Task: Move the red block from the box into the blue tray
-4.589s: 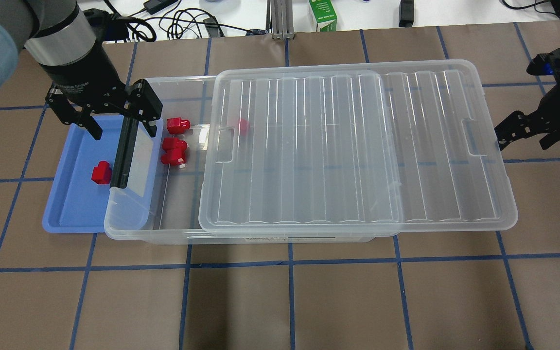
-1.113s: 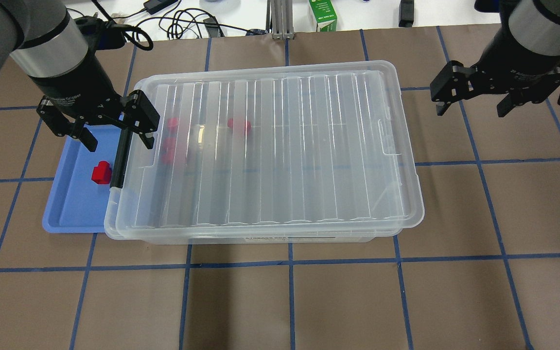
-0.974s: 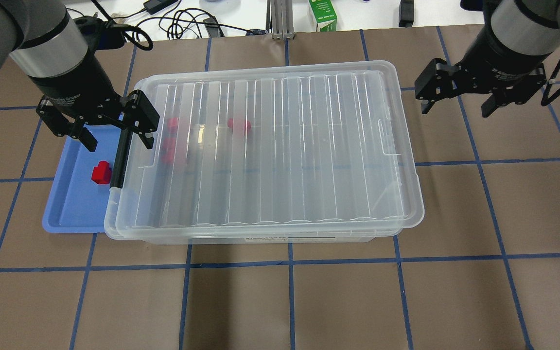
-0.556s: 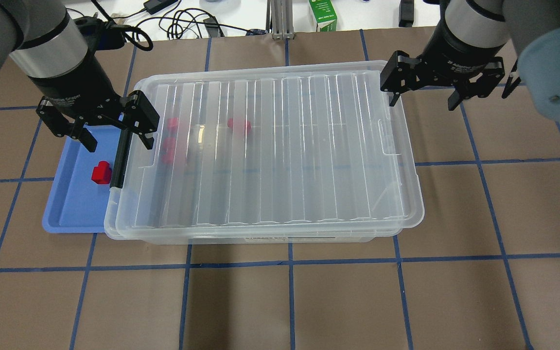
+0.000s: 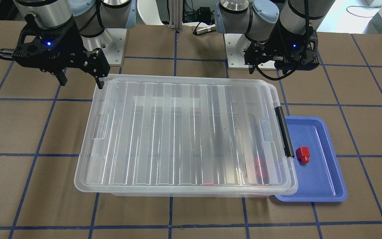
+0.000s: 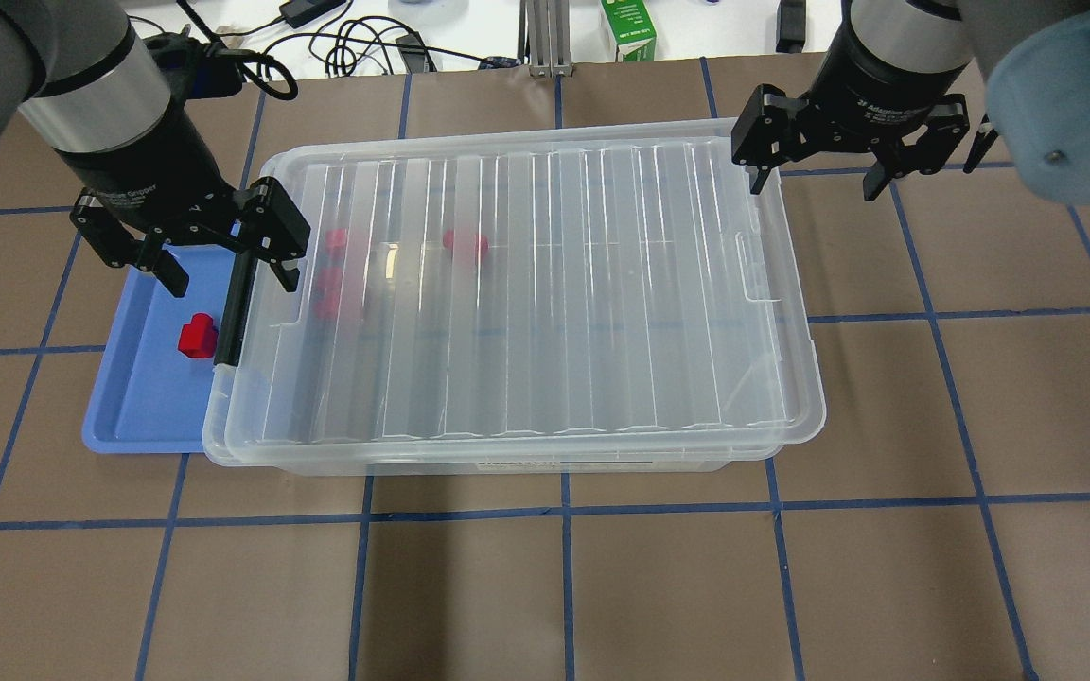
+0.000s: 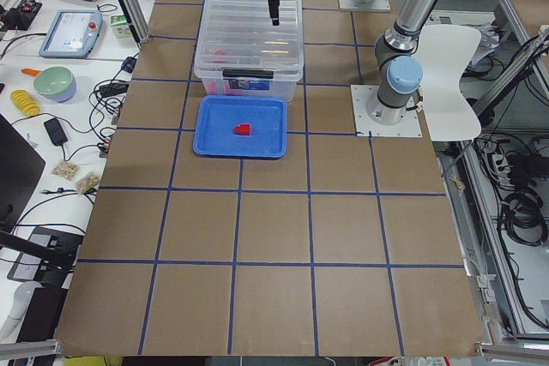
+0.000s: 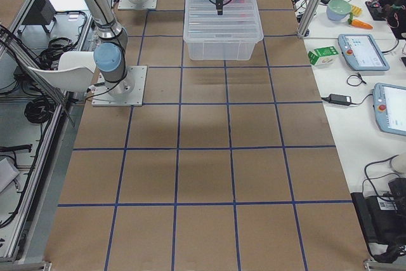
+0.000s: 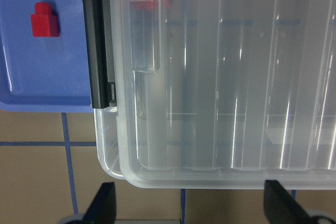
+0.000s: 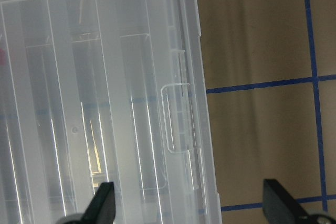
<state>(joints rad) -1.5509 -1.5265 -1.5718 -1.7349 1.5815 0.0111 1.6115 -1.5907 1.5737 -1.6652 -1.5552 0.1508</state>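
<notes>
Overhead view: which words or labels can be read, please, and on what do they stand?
"Adaptive Gripper": on the right gripper, faint.
"Adaptive Gripper": on the left gripper, faint.
The green carton: print too small to read.
The box, front label: too blurred to read.

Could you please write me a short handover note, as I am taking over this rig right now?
Left gripper: open, empty, above the box's latch end, beside the blue tray.
Right gripper: open, empty, above the box's opposite end.
Red block lies in the blue tray. The lid covers the box, with more red blocks dimly visible under it.
Done: one block placed, lid on.
Left: probably only pulling both arms clear. I cannot tell whether the latch is fastened.
</notes>
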